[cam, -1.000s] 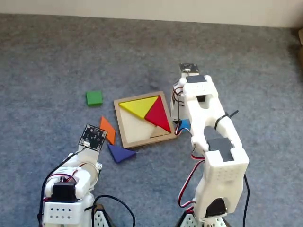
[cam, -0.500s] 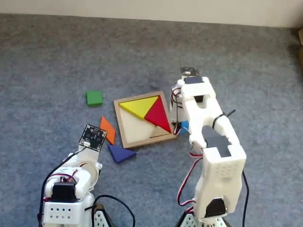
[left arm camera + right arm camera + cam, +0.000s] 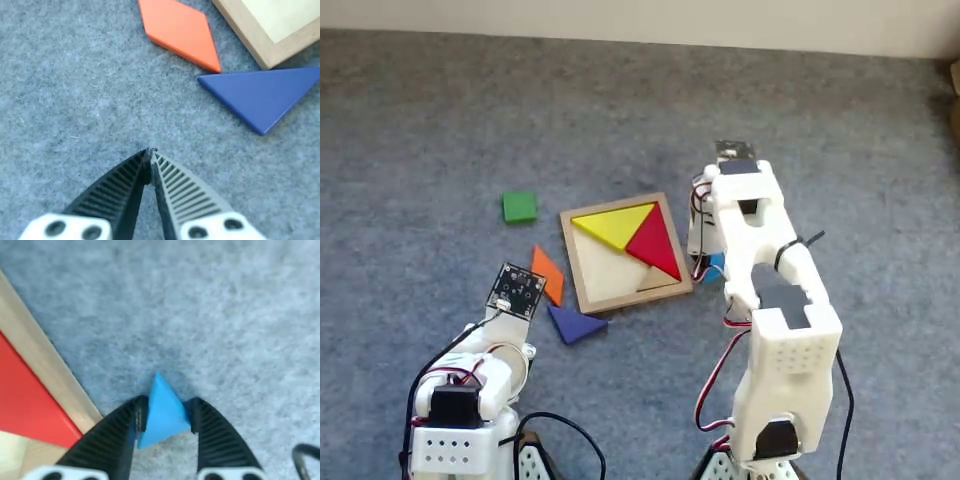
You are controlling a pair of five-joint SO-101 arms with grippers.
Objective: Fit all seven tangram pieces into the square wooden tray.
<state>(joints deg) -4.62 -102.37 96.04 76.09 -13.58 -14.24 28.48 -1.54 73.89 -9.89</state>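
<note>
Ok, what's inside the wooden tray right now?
A yellow triangle, a red triangle and a small wood-coloured triangle lie in the tray; the rest shows bare wood. The floor beneath those three is covered.

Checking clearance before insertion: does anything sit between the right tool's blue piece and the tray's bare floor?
Only the tray rim lies between the light blue triangle and the floor; the red triangle sits just inside.

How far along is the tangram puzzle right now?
Done: yellow triangle, red triangle and small wood-coloured triangle lie in the square wooden tray. In hand: right pincer grips a light blue triangle beside the tray. Remaining: green square, orange parallelogram, dark blue triangle on the carpet.
</note>
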